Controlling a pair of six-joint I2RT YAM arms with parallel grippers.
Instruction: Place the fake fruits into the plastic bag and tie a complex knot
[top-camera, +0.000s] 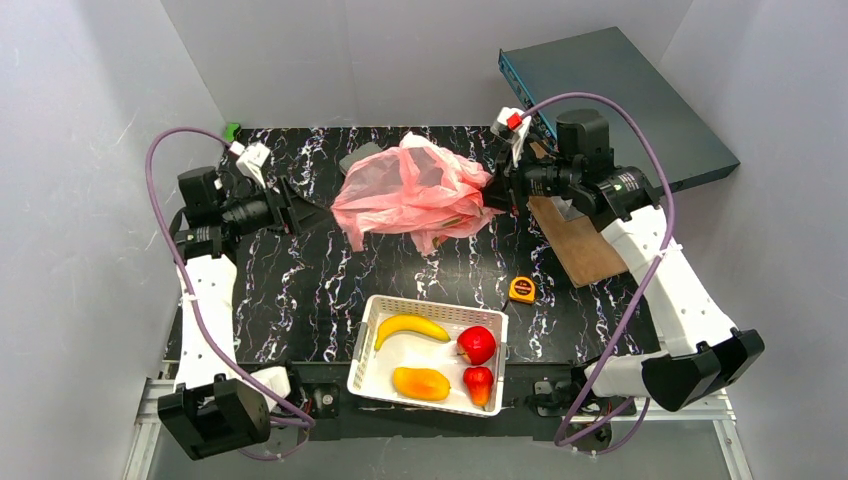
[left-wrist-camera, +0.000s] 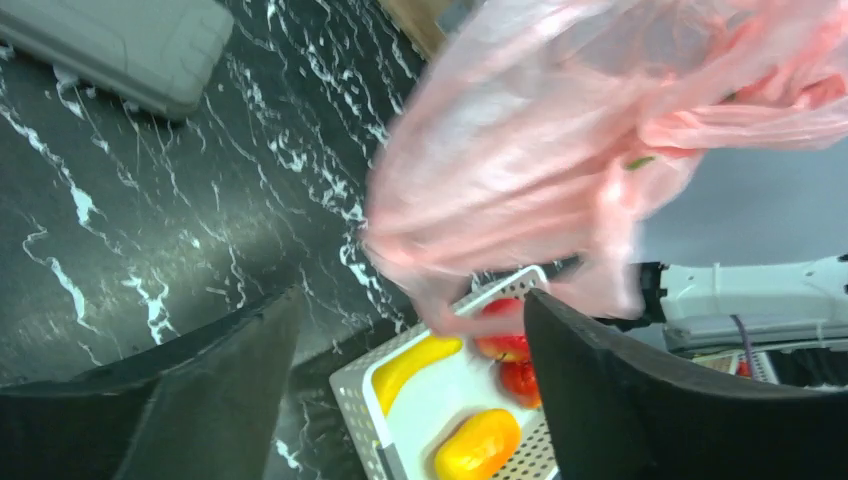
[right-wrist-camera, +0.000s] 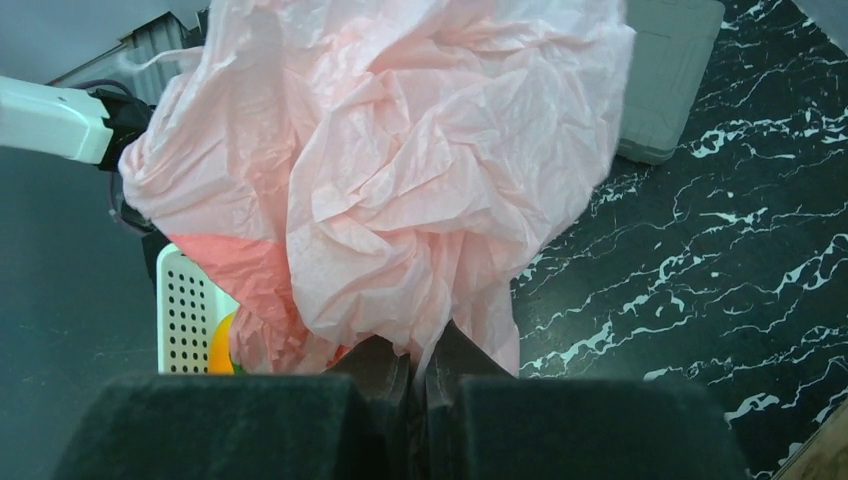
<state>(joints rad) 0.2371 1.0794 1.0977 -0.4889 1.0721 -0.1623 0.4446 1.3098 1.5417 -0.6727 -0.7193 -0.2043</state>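
Note:
The pink plastic bag (top-camera: 410, 192) is bunched at the table's back middle. My right gripper (top-camera: 495, 190) is shut on its right edge, and the plastic is pinched between the jaws in the right wrist view (right-wrist-camera: 418, 360). My left gripper (top-camera: 312, 213) is open and empty just left of the bag, which hangs blurred ahead of it (left-wrist-camera: 560, 130). The banana (top-camera: 410, 327), mango (top-camera: 421, 383), apple (top-camera: 477, 344) and small red pointed fruit (top-camera: 479, 384) lie in the white basket (top-camera: 365, 345). No knot is in view.
A yellow-orange tape measure (top-camera: 521, 290) lies right of the basket. A grey case (top-camera: 362, 158) sits behind the bag. A wooden board (top-camera: 580, 245) lies under the right arm. A dark flat device (top-camera: 620, 90) leans at the back right.

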